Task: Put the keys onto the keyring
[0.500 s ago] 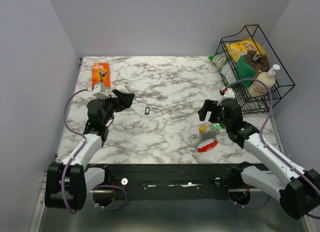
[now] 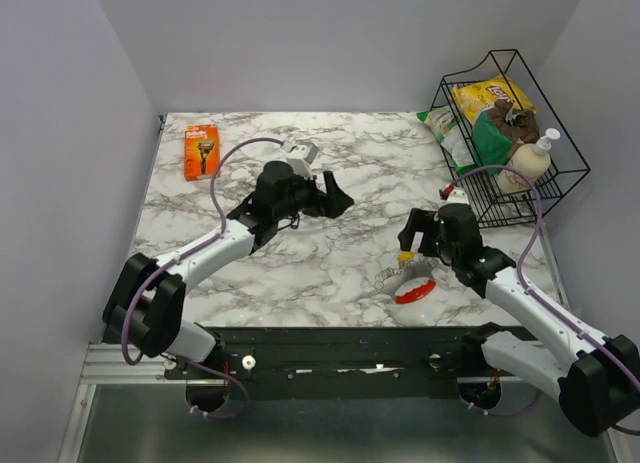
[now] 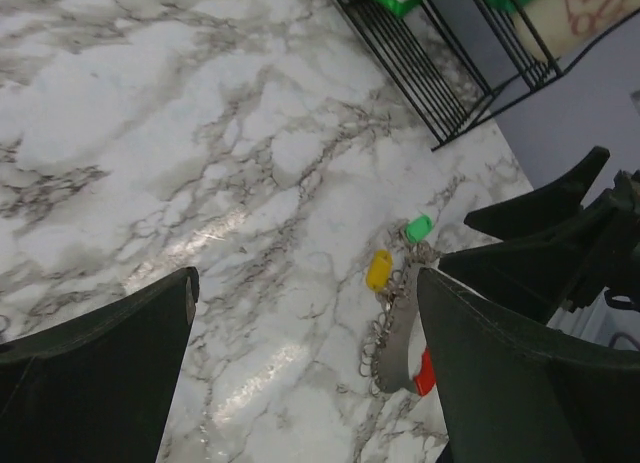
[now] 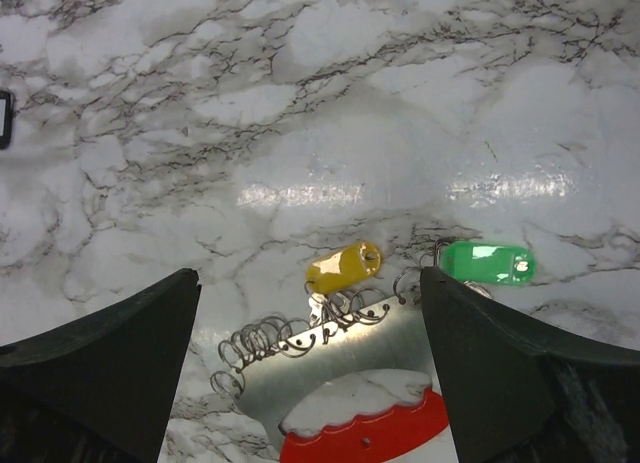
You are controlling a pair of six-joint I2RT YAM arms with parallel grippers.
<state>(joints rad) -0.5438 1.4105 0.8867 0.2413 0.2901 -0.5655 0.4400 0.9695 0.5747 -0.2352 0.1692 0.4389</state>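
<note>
Gaping wide, left jaws and right jaws hold nothing; keys (image 4: pixel 352 355) untouched.

Marble table (image 2: pixel 350 153) with keys (image 2: pixel 405 278), orange razor pack (image 2: pixel 201 150), wire basket (image 2: pixel 490 201)

Robot lab booth, plain grey walls (image 2: pixel 330 43), marble-print tabletop (image 2: pixel 330 268), black mounting rail (image 2: pixel 340 349) in front

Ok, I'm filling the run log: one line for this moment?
left gripper: open, empty | right gripper: open, empty, over keys | keys: on table, ungrasped
</note>
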